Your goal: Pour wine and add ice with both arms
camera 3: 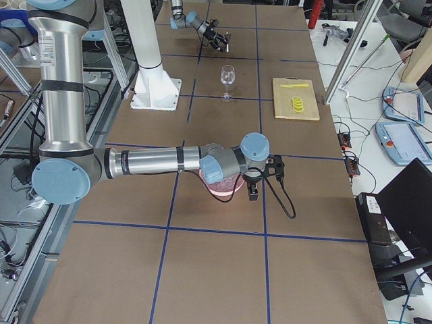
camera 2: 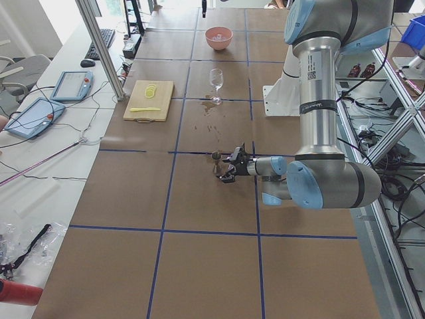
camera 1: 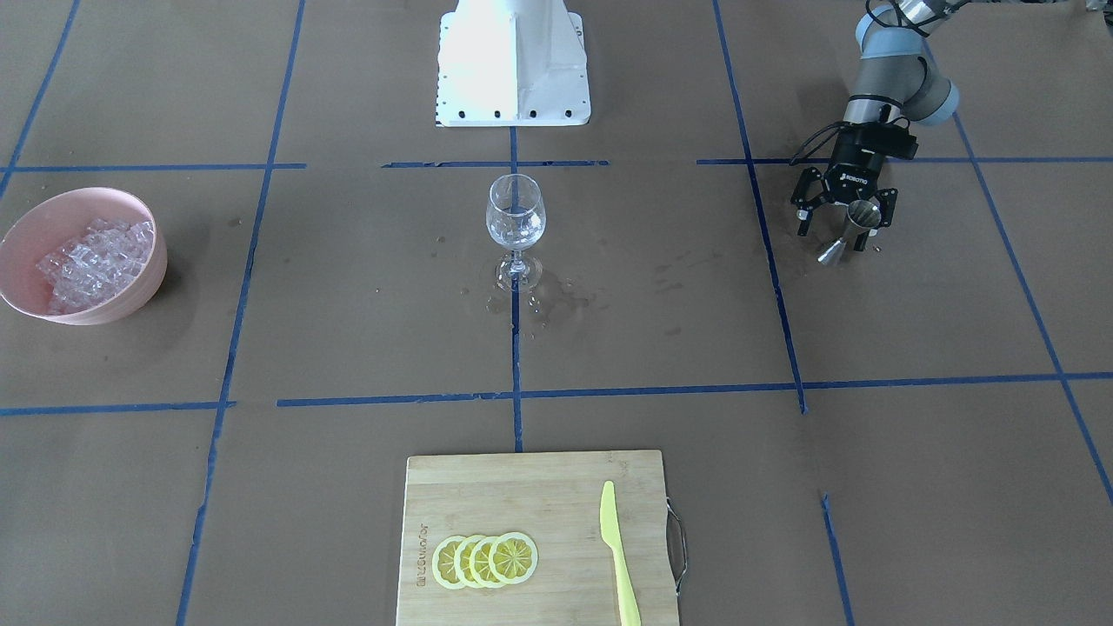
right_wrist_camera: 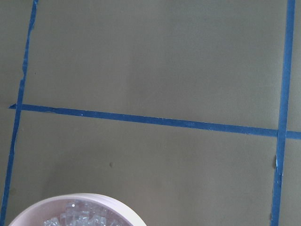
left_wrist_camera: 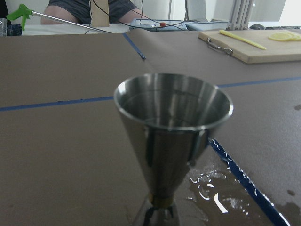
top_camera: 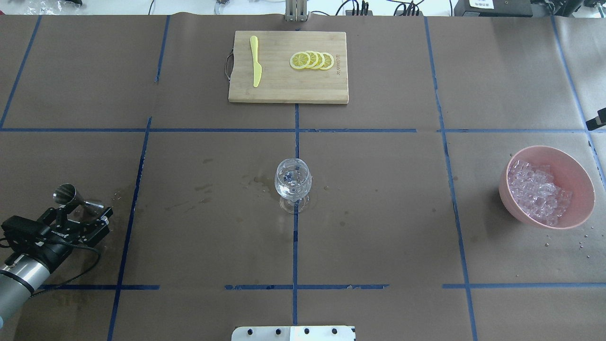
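Gaping wide, left jaws straddle the standing jigger [camera 1: 856, 223].

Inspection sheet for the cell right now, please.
Surface: table wet around glass foot and jigger.
Job's things: glass upright at centre, clear contents visible; ice in bowl; jigger upright.
Clutter: board with lemon slices and knife.
Grippers: left gripper open, facing jigger, not gripping; right gripper over bowl, open.
Cables: left wrist cable and right wrist cable loop free.
Surroundings: pendants on side bench; person seated beyond.

left gripper [top_camera: 81, 214] jaws spread at jigger [top_camera: 71, 195] | glass [top_camera: 293, 182] centre | ice [top_camera: 537, 192] in bowl [top_camera: 583, 182] right
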